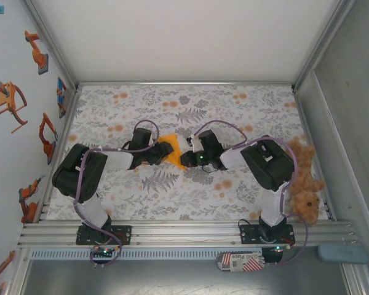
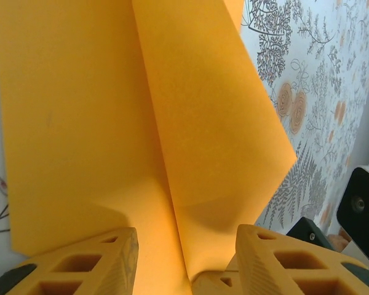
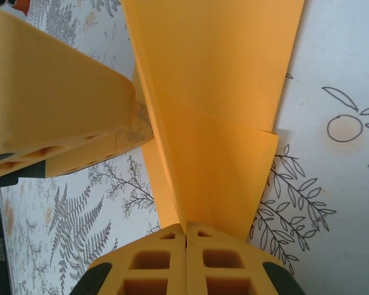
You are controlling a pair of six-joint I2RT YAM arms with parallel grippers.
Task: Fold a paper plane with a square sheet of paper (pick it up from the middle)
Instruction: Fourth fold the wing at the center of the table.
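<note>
Desk (image 1: 234, 110) with a flower-print cloth, and a teddy (image 1: 304, 184) at its right edge, out of the way. The paper (image 1: 172, 153) sits mid-desk between the two wrists, partly folded, not a finished plane yet.

Right tool (image 3: 186, 228) is pressed together, pinching the paper at its near end where the layers meet. Left tool (image 2: 186, 236) is spread, with the crease running down between its two pads and neither pad clearly pressing. In the right wrist view one left pad (image 3: 55, 104) sits against the paper's side.

Step in hand, my read: setting or sharpening the centre fold. To do it well:
- keep the right pinch firm as the anchor
- bring the left pads square onto the crease line, not on the loose flap
- close only when the edges line up (thin paper skews easily)

Paper look: plain orange-yellow, matte, no print. There is one long ridge fold down the middle and two wings leaning apart. A stepped flap edge (image 3: 264, 132) shows on the right side, so there are overlapping layers. Whether the underside touches the cloth I cannot tell.
</note>
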